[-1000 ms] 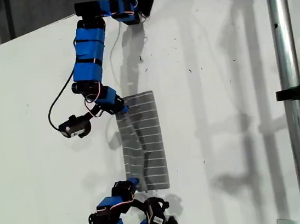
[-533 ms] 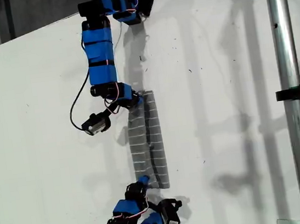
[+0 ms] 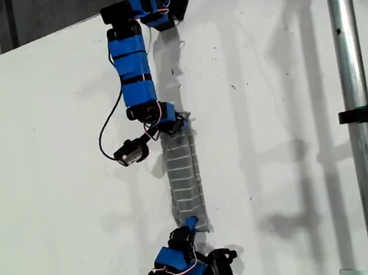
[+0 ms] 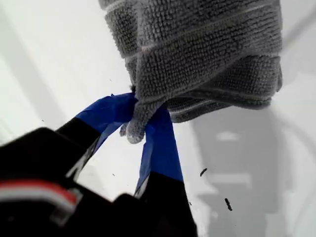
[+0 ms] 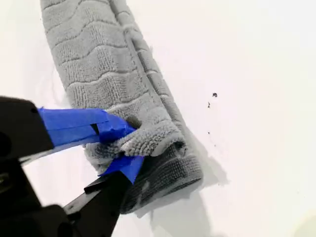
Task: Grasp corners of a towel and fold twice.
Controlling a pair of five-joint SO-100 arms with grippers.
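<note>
On the white table (image 3: 291, 130), the dark grey, white-striped soft towel (image 3: 182, 178) lies as a narrow strip, long axis running between both arms. My first gripper (image 4: 143, 126) and my second gripper (image 5: 121, 143) each pinch 1 towel end

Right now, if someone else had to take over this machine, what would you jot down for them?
My first tool: shut on the towel, pinching one bunched corner.
My second tool: shut on the towel too, on the top layer at one end.
Where: the towel lies as a narrow doubled strip on the white table, stretched between the two arms in the exterior view.
Done: the first fold looks nearly laid.
Left: let go, take new corners, fold once more.
</note>
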